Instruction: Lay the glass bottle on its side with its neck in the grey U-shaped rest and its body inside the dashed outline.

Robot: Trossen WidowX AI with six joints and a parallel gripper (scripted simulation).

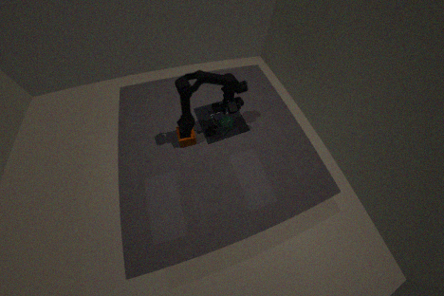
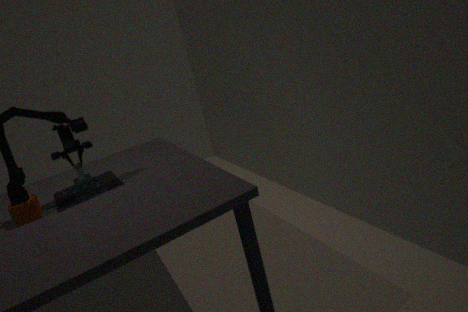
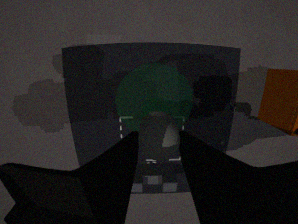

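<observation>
The black WidowX AI arm (image 1: pixel 185 104) (image 2: pixel 40 114) arches above the desk (image 1: pixel 213 218) (image 2: pixel 185 202) (image 3: pixel 270 30), its jaws pointing down over a dark mat (image 1: pixel 209 138) (image 2: pixel 113 179) (image 3: pixel 75 100). The jaws are pinching the neck of the green glass bottle (image 1: pixel 227 122) (image 2: pixel 86 185) (image 3: pixel 154 92); in the wrist view the two black fingers flank the neck at four and eight o'clock. The bottle is neck-up above the mat area, its body below the jaws; whether its base touches the mat cannot be told, nor can any slight tilt. As seen from the wrist, the round body appears toward twelve o'clock of the neck and covers part of the dashed outline (image 3: pixel 121 129), whose pale dashes show at either side and below. The bottle is not lying within that outline. Small grey blocks (image 3: pixel 153 179), apparently parts of the U-shaped rest, appear at six o'clock of the neck, which is not laid in them. An orange box (image 1: pixel 187 141) (image 2: pixel 26 211) (image 3: pixel 281 100) adjoins the foot of the arm; the mat lies at its two o'clock in the top view. In the exterior view a dark desk leg (image 2: pixel 253 255) descends at four o'clock of the bottle. Dim light obscures finer detail.
</observation>
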